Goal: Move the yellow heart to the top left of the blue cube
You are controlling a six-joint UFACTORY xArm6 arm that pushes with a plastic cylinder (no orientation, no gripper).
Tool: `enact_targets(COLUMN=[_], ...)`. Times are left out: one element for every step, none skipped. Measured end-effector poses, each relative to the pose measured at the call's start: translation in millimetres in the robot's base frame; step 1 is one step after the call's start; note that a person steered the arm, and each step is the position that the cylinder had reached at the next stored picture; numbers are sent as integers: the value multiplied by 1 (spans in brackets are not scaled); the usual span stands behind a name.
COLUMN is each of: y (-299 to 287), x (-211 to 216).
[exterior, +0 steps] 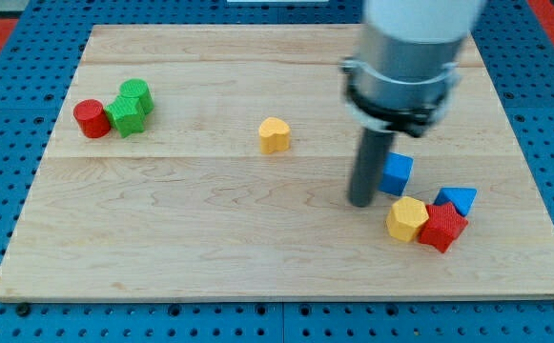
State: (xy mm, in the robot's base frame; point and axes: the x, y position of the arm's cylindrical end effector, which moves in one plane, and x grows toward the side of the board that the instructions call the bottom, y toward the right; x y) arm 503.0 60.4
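Note:
The yellow heart (275, 135) lies near the middle of the wooden board (210, 238). The blue cube (397, 173) lies to its right and a little lower. My tip (360, 202) rests on the board just left of the blue cube, touching or almost touching its left side, and well to the lower right of the yellow heart. The arm's grey body (408, 57) hangs above and hides the board behind it.
A yellow hexagon (407, 219), a red block (442, 227) and a blue triangular block (458, 199) cluster below and right of the blue cube. A red cylinder (92, 118) and a green block (130, 106) sit at the view's left.

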Motion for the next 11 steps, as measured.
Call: enact_targets(y=[-50,-50,-47,18,-34,-107,-151,-138,-88,-41,-6], x=[-52,-98,-108,-131,-170,-200,-175,-131,-104,-92,-99])
